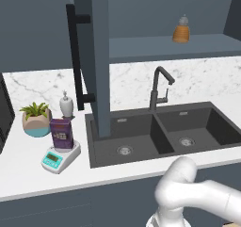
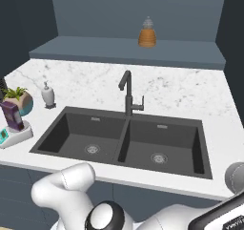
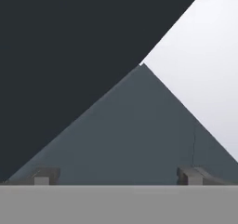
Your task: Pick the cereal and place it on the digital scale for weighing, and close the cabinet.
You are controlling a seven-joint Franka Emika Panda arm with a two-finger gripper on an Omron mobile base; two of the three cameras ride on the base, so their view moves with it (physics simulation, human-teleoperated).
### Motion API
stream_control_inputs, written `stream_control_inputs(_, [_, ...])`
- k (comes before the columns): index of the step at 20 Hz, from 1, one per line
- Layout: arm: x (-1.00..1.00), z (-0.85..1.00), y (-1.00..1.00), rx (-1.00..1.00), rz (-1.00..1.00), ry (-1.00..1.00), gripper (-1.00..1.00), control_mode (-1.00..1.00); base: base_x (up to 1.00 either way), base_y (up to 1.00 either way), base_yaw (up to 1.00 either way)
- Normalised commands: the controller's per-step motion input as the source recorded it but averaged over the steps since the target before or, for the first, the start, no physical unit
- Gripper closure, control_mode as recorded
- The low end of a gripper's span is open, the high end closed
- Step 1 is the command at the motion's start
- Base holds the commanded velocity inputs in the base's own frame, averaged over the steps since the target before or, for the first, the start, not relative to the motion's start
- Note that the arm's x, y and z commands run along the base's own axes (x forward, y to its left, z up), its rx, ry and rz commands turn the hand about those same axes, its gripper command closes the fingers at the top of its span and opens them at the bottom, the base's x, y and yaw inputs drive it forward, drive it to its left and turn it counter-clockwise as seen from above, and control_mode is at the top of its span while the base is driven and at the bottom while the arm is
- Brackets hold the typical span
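White marble counter (image 1: pixel 28 167) carries the cereal (image 1: pixel 61 133) upright on the digital scale (image 1: pixel 60 157), lower left; the cabinet (image 1: pixel 97 56) door juts open above it, upper centre. The gripper (image 3: pixel 119 175) is spread, empty.

I'm in a kitchen: double sink (image 1: pixel 164 134), faucet (image 1: pixel 159 87), marble tabletop (image 1: pixel 28 167), wall cabinet (image 1: pixel 92 56).

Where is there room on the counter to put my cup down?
The white counter in front of the digital scale is bare, and so is the marble strip behind the sink, to the right of the faucet. The left corner is crowded: cereal on the scale, plant pot and soap dispenser just behind.
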Motion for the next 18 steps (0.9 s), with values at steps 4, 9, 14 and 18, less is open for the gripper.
stream_control_inputs(4, [-0.24, 1.0, 0.34, -0.12, 0.09, -0.21, -1.0, -1.0, 0.0, 0.0, 0.0])
stream_control_inputs(9, [-0.22, 1.0, 0.55, -0.17, 0.18, -0.21, -1.0, -1.0, 0.0, 0.0, 0.0])
stream_control_inputs(14, [-0.06, 0.78, 0.91, -0.27, 0.25, -0.2, -1.0, -1.0, 0.0, 0.0, 0.0])
stream_control_inputs(18, [0.31, 0.26, 1.0, -0.31, 0.27, -0.01, -1.0, -1.0, 0.0, 0.0, 0.0])
